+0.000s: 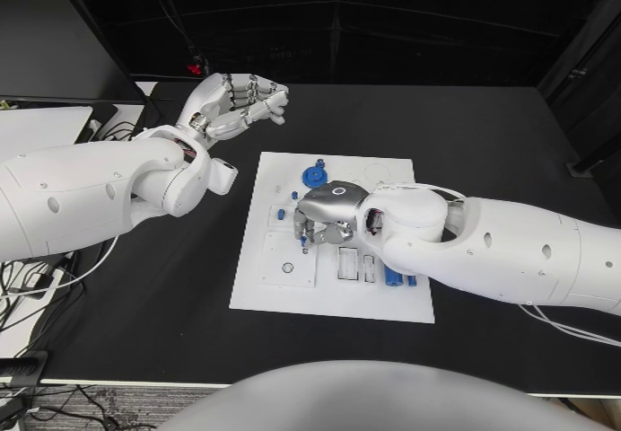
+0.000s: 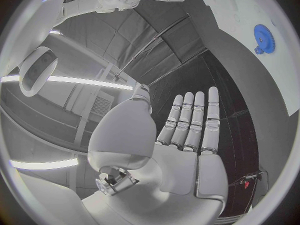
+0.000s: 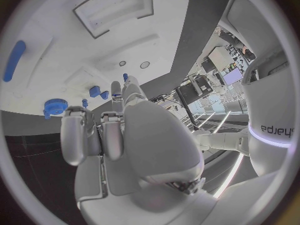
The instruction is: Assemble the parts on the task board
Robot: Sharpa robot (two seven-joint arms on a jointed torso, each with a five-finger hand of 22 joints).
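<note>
**Head view: right hand down over the board**

Right hand [image 1: 330, 215] hovers low over the task board [image 1: 278, 296], fingers curled downward; whether it grips a part, I cannot tell. A blue gear [image 1: 315, 173] lies flat just beyond it. Left hand [image 1: 237, 101] hangs off the board, fingers straight, holding nothing. A long blue part [image 3: 14, 60] lies lengthwise near the board's edge.

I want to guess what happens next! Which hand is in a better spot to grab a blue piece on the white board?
Probably the right hand: it hangs right over the task board, fingers pointing down among the blue parts. The left hand is raised over bare black table beyond the board's far corner, holding nothing.
</note>
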